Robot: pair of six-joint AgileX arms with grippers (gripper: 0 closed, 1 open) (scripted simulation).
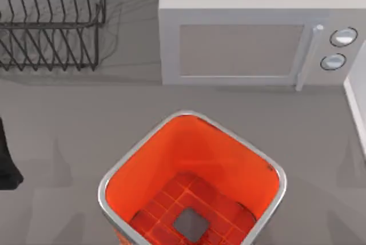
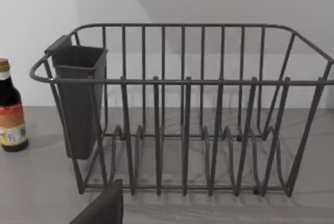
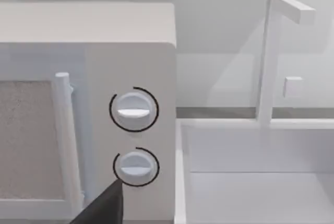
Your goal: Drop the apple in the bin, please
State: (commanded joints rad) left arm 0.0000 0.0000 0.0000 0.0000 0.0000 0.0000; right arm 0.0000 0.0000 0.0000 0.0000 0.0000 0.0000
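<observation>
The apple is out of view. The bin (image 1: 171, 148) stands at the front middle of the table, orange-red inside with a silver rim, a gridded floor and a grey square centre; nothing lies in it. A dark part of my left arm (image 1: 7, 162) shows at the table's left edge. A dark corner of my left gripper (image 2: 103, 209) faces the wire dish rack. A dark corner of my right gripper (image 3: 104, 207) sits in front of the microwave's knobs.
A wire dish rack (image 1: 51, 22) with a dark cutlery cup (image 2: 78, 98) stands at the back left, with a brown bottle (image 2: 10, 109) beside it. A grey microwave (image 1: 251, 33) fills the back right. A white sink (image 3: 261, 177) with a tap (image 3: 271, 57) lies at the right.
</observation>
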